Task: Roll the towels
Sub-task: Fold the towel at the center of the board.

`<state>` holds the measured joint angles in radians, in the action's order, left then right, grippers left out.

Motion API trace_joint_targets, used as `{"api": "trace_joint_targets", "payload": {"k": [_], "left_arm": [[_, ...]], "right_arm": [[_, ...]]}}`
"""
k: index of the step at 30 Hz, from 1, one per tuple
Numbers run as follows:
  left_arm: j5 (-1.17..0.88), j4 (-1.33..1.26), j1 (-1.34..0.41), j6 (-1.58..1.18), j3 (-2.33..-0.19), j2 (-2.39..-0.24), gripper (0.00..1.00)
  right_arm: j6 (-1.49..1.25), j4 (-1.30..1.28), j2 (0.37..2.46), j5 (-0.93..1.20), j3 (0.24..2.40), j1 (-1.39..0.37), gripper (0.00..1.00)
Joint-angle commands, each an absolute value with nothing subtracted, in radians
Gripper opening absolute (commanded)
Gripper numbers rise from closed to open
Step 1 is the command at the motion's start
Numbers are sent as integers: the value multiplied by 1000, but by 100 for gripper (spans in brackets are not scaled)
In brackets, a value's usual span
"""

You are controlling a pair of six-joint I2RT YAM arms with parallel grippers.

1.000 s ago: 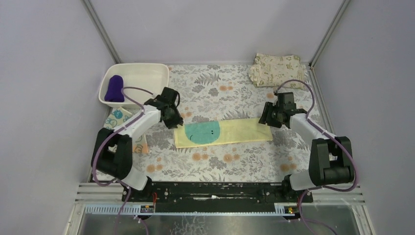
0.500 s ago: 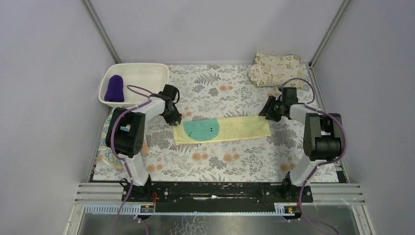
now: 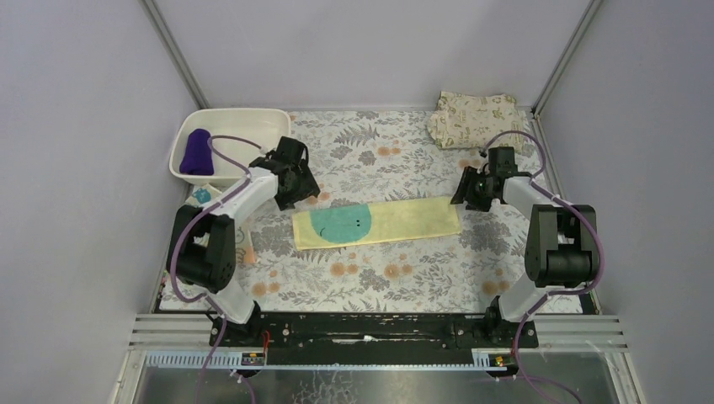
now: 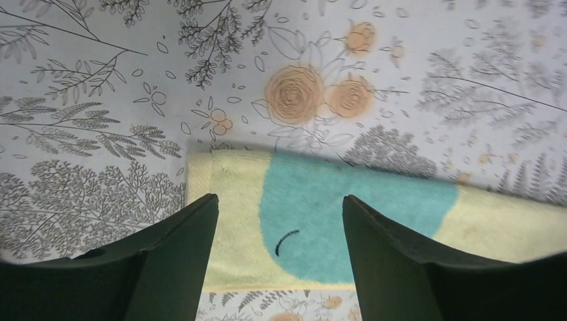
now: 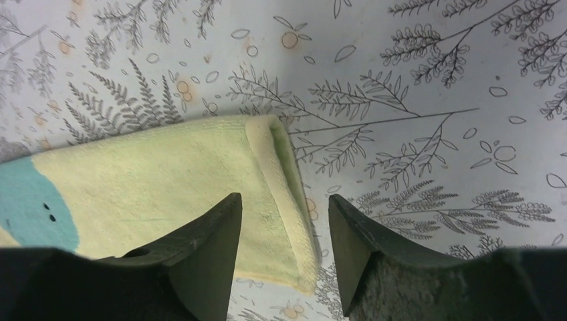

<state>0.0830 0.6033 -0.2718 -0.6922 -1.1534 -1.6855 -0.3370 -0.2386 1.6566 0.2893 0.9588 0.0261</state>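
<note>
Two pincers, both apart, neither clamped on anything. Left pincer [image 4: 279, 200] poised over the teal-marked end of the pale yellow towel [image 3: 379, 223], fingers [image 4: 167, 254] straddling the cloth without pinching it. Right pincer [image 5: 283, 198] spread likewise over the opposite end, just above a narrow turned-over lip [image 5: 281, 180] of cloth. Could be the first turn of a roll, could be only a folded hem; hard to tell.

Between the two, laid out flat as a long strip across the middle of the floral surface [image 3: 387, 160], slightly slanted, no roll formed yet.

Further out, far left corner: dark purple towel [image 3: 196, 151] bundled in the white tub [image 3: 248, 135], seemingly rolled and put away, though too small to confirm. Beside the left arm, just part of the cream towel with teal and orange prints, mostly hidden under the arm, apparently flat. Far right corner: beige leaf-printed cloth [image 3: 476, 118], folded, not part of the job.

Score so far, by the look of it: one done at best, one spread and ready, one untouched. Next up, presumably: pinch one short end of the yellow strip, turn it over and over toward the other end, then the same again for the cream one.
</note>
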Motion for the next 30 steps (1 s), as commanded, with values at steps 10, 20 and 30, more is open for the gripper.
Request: {"api": "trace_joint_targets", "payload": {"k": [10, 20, 30], "left_arm": [[164, 700, -281, -599, -1071, -1389, 86], [145, 707, -281, -570, -997, -1264, 100], [141, 703, -281, -591, -954, -1229, 100]], "right_arm": [[-214, -419, 1716, 77, 1053, -110, 57], [-203, -484, 1818, 22, 1083, -161, 52], [-222, -546, 1877, 8, 1040, -199, 36]]}}
